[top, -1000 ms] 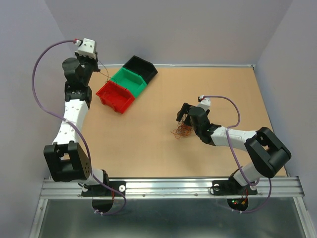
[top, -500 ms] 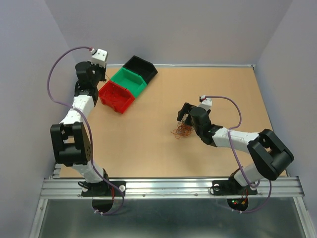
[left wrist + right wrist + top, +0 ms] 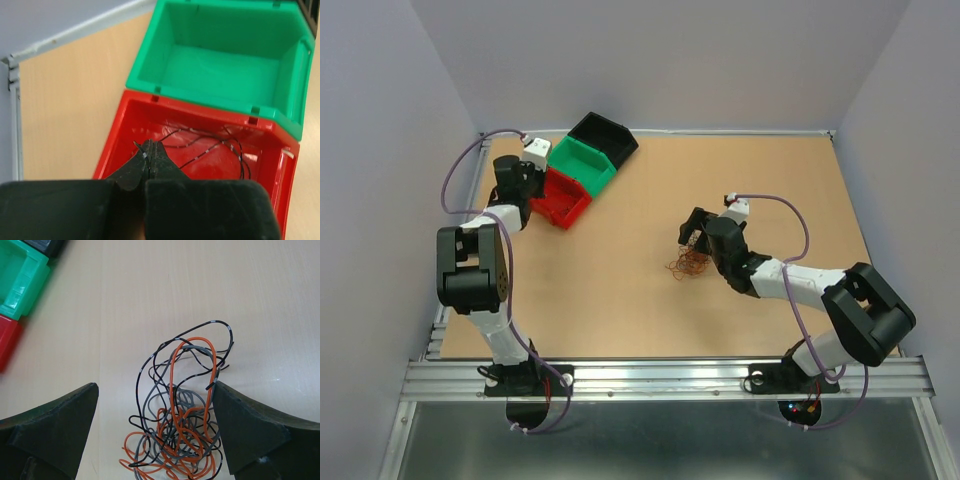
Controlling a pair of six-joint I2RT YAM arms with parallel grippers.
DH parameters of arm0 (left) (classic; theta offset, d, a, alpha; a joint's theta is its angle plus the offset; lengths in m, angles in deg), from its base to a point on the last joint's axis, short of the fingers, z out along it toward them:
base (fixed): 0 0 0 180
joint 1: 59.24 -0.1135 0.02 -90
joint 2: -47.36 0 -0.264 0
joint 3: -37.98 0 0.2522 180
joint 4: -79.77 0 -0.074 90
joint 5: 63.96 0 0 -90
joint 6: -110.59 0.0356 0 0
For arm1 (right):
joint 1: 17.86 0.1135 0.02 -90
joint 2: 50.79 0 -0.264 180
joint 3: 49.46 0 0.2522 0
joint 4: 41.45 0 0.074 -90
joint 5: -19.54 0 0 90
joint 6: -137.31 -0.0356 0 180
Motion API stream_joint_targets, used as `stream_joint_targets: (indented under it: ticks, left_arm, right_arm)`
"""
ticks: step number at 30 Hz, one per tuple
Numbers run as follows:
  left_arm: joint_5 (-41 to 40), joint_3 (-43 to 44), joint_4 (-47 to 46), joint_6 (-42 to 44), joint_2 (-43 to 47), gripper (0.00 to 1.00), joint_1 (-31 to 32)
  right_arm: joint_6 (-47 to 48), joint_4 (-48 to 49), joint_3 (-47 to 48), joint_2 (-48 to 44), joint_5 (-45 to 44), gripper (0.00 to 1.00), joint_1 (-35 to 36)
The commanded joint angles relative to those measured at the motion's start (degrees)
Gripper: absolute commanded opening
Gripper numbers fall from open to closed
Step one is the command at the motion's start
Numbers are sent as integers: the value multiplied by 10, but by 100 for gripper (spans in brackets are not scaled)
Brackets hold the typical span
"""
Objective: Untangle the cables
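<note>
L claw point(image 3: 150, 152) pinching black cable point(image 3: 200, 153) in red bin point(image 3: 114, 145), R claw point(image 3: 155, 385) open, low over tangle point(image 3: 180, 435)

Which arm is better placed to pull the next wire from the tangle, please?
Right: the right gripper, open, straddles the wire tangle, while the left gripper is shut on a black wire over the red bin.
</note>
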Motion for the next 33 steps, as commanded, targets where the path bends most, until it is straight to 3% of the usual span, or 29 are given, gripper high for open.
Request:
stream_joint_targets:
  ticks: [1,8,12,17,21,29,33]
  left_arm:
    - [-51,-17,-12,14,41,1,16]
    - [-82,55,200,28,-5,0,32]
    - [-110,64,231,59,-30,4,61]
    - [-155,164,324,55,-141,4,76]
    - [-182,179,319,51,-158,5,76]
    - [-173,137,285,43,-67,32,76]
    - [-173,153,318,47,-43,40,76]
  right_arm:
    - [-3,30,-12,-15,-1,100,0]
    - [-3,30,-14,-24,2,100,0]
    - [-5,31,-12,-17,11,100,0]
    - [-4,31,-11,-13,15,100,0]
    - [-1,31,-10,-13,15,100,0]
    - [1,28,-11,-19,11,100,0]
    - [2,28,-11,-20,9,100,1]
